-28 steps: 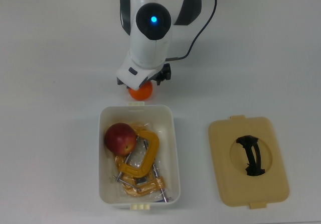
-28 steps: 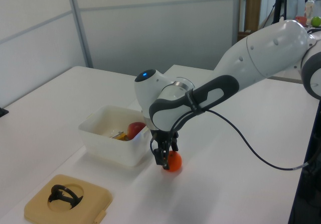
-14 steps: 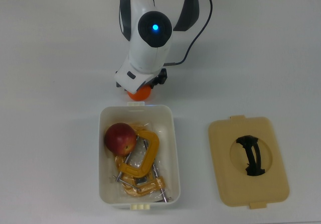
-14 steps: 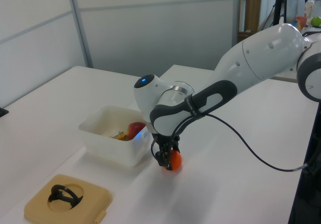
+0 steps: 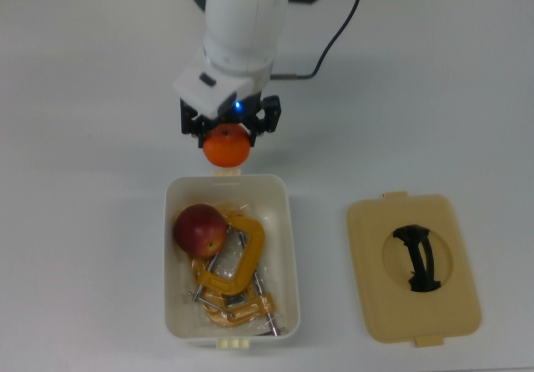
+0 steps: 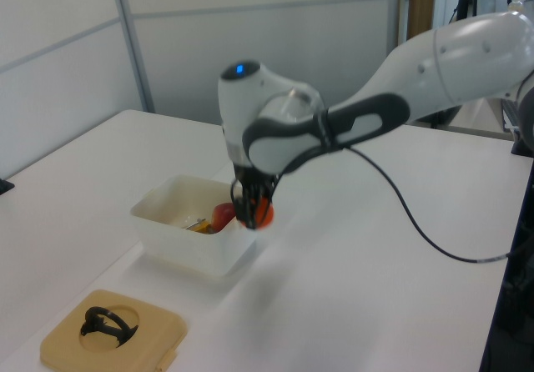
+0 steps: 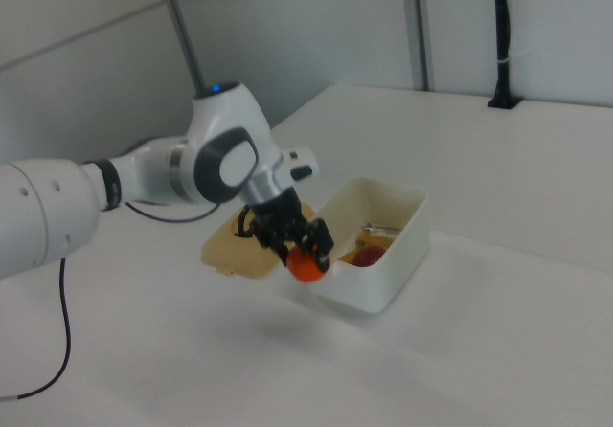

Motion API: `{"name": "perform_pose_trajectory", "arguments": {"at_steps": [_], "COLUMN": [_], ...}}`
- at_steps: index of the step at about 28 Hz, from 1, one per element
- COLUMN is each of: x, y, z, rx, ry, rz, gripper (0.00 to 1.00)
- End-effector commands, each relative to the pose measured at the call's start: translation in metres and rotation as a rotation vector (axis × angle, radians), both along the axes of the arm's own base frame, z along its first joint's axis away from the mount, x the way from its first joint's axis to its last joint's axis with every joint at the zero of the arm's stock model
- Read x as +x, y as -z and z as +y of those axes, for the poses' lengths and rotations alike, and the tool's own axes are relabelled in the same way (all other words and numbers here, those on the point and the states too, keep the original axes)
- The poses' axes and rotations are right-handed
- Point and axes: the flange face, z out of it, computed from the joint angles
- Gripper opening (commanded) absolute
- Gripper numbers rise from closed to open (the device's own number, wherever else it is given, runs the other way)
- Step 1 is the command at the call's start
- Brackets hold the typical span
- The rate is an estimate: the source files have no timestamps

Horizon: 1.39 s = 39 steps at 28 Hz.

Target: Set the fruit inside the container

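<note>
The gripper (image 5: 227, 130) has its jaws clamped on the orange (image 5: 227, 148), holding it in the air above the white surface (image 5: 92, 138). In the top view the orange hangs just beyond the tub's (image 5: 290, 247) upper rim, not yet over the inside. In the left view the orange (image 6: 261, 213) shows at the tub's (image 6: 179, 243) far right corner, level with or slightly above the rim. In the right view it (image 7: 307, 266) sits clear of the surface, beside the tub's (image 7: 383, 283) near left corner.

The apple (image 5: 199, 229) lies inside the tub at the top view's upper left, touching the yellow clamps (image 5: 234, 276) that fill the middle and lower part. The tan lid (image 5: 413, 266) with its black handle (image 5: 419, 258) lies flat on the surface to the top view's right of the tub, apart from it.
</note>
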Motion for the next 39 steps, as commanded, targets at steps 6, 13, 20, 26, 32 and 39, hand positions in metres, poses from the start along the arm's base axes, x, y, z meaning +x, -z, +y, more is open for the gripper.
{"name": "perform_pose_trajectory", "arguments": {"at_steps": [6,13,20,26,32,39], "x": [0.031,0.060,0.074,0.073,0.060,0.028], "y": [-0.065,-0.035,0.008,0.010,0.002,-0.029], "z": [0.010,0.025,0.017,0.014,0.007,-0.004], "rx": [0.019,0.067,0.059,0.080,0.083,0.036], "ry": [-0.019,-0.076,-0.081,-0.025,0.090,0.173], "rz": [-0.269,-0.455,-0.461,-0.450,-0.342,-0.153], "gripper": [0.20,0.20,0.25,1.00,1.00,1.00]}}
